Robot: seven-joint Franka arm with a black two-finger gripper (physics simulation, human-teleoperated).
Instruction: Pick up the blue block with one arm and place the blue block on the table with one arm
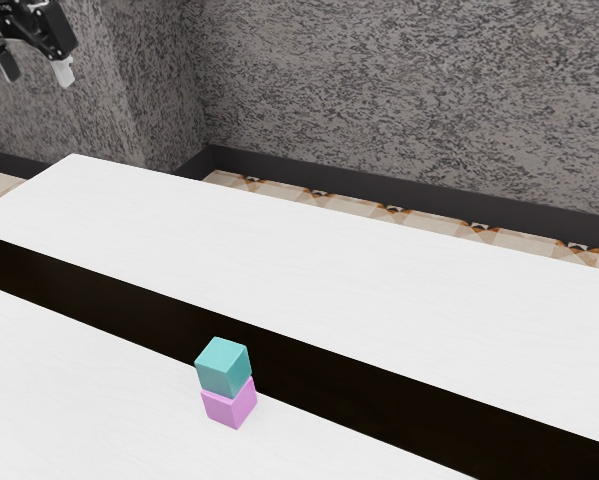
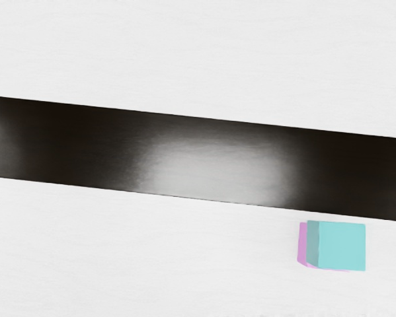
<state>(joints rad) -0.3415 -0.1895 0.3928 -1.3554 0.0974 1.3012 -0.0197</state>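
Blue block rides atop pink as my pincer hangs high and empty.
My pincer (image 1: 37, 73), its fingers spread wide with nothing between them, is well apart from the blue block (image 1: 224, 366) and above it, toward the exterior view's left. The block sits on the pink block (image 1: 230, 403), which rests on the white counter (image 1: 309, 250) beside the dark band (image 1: 379, 375), across that band from the counter's far edge.
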